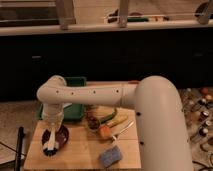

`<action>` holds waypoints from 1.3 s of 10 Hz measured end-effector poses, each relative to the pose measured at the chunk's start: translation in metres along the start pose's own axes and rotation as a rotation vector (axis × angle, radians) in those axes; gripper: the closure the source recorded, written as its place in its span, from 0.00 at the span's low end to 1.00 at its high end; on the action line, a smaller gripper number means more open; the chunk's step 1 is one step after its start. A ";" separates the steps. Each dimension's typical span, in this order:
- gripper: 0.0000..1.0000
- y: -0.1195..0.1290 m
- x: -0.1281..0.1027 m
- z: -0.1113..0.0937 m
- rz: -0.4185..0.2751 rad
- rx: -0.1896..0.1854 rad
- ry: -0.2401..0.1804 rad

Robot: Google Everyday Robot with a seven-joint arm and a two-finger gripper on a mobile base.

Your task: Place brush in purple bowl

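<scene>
**Gripper** [51, 136]: hanging at a slight tilt from the wrist over the bowl [64, 135], near the table's [80, 152] front left corner. It is reaching from above, probably so the brush ends up inside the rim rather than beside it. Whether it is gripping or letting go cannot be told.

**Brush** [48, 146]: showing as a slim pale shape directly under the gripper, within the bowl. Contact with the bottom is unclear.

**Tray** [75, 102]: sitting just behind the bowl, green, playing no part.

**Sponge** [111, 156], **utensil** [125, 130]: lying well to the right, out of the arm's way.

**Judgement:** the placing is probably at or near the release. A straight lift would be avoiding the rim.
</scene>
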 end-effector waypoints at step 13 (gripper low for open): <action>0.20 -0.003 -0.003 -0.004 -0.028 0.019 0.003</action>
